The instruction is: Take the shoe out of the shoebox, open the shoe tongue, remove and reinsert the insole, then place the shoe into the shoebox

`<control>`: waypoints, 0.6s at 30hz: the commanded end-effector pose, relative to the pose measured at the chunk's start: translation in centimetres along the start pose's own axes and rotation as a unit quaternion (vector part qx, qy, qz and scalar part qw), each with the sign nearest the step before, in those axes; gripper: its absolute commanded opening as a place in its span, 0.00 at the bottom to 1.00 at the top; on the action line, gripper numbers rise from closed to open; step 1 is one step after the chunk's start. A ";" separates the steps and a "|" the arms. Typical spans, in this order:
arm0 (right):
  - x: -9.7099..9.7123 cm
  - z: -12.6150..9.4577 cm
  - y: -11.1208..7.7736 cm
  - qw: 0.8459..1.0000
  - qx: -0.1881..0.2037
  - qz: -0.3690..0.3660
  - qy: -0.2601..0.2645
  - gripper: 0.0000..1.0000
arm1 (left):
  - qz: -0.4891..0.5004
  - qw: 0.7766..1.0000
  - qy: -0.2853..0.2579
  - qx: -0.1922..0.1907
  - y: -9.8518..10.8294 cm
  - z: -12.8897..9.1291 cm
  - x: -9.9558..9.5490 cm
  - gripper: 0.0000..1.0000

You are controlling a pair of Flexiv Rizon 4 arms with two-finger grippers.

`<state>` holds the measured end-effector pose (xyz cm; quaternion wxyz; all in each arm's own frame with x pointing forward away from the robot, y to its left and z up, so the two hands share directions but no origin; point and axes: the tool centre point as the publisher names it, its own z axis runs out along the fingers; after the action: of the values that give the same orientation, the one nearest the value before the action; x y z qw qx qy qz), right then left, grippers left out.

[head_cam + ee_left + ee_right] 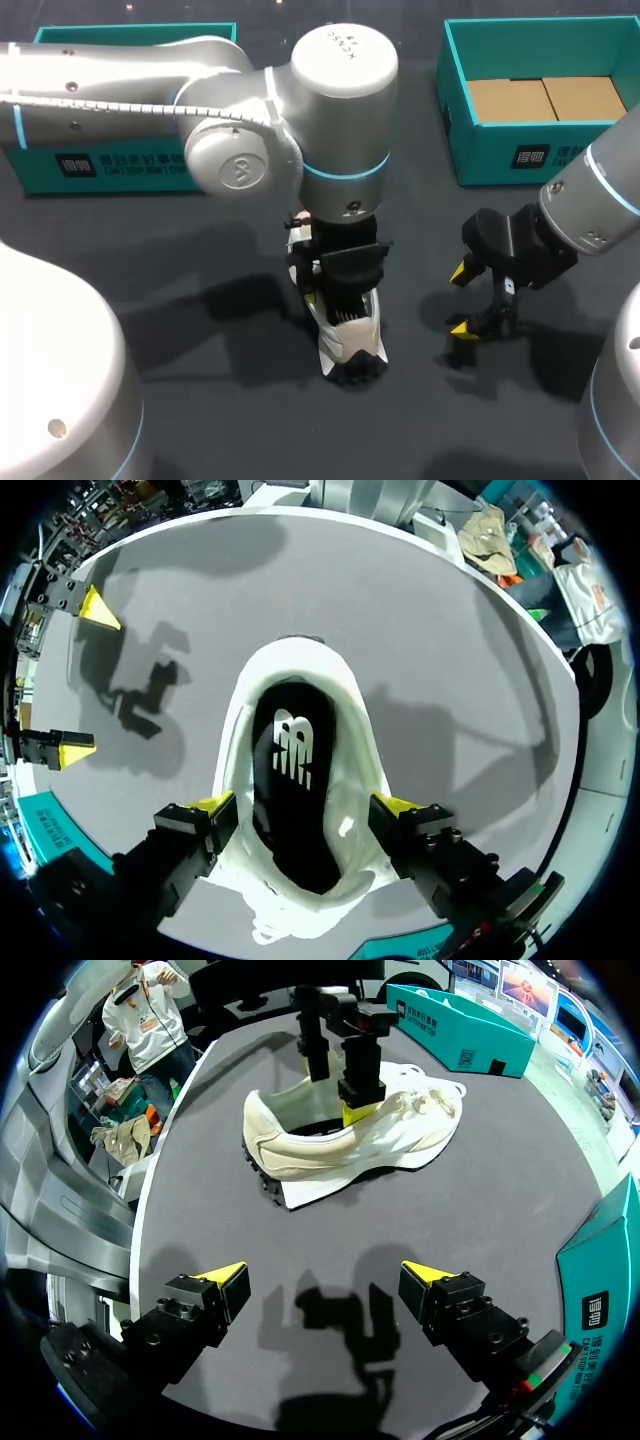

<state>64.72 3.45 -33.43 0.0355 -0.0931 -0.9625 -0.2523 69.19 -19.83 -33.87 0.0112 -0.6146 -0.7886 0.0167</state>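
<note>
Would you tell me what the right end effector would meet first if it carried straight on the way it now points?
Probably the bare table, just short of the shoe; depth is unclear.

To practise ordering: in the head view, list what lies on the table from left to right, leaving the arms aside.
teal box → shoe → open shoebox

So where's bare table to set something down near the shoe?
Bare table between the shoe and the open right pincer, and along the near edge in front of the shoe. Crowded at the shoe itself, where the left pincer clamps it.
</note>
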 end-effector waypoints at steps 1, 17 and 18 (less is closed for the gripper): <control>0.1 0.0 0.0 1.000 0.000 0.000 -0.001 1.00 | 0.002 1.000 -0.005 0.006 0.3 -0.3 0.3 0.85; 0.1 0.0 0.0 1.000 0.000 0.000 -0.001 1.00 | -0.005 1.000 -0.007 0.007 0.7 0.0 0.1 0.79; 0.1 0.0 0.0 1.000 0.000 0.000 -0.001 1.00 | -0.007 1.000 -0.007 0.007 0.8 0.1 0.1 0.79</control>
<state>64.72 3.45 -33.43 0.0355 -0.0931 -0.9625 -0.2523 69.67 -19.66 -33.61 0.0110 -0.6094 -0.7923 0.0262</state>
